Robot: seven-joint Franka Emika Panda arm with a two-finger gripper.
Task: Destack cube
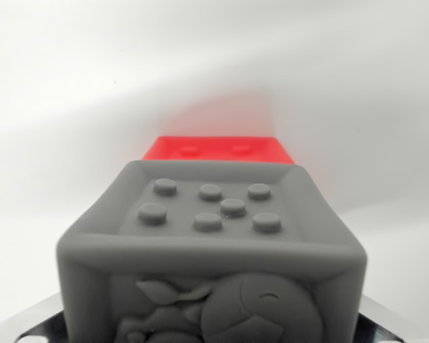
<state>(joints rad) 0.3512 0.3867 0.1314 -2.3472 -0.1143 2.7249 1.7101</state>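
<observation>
Grey cube (211, 250) fills the near wrist view, seven round studs on its recessed top and a relief figure on its front. One red cube (218, 149) sits just behind it. Whether the jaws grip cannot be told.

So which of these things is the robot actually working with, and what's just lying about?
Part of the job:
- grey cube, close to the camera, seven studs on top
- red cube, just behind it

Just there:
- white surface all around
- nothing else is in view but parts of the gripper in both bottom corners; the jaws cannot be made out
</observation>
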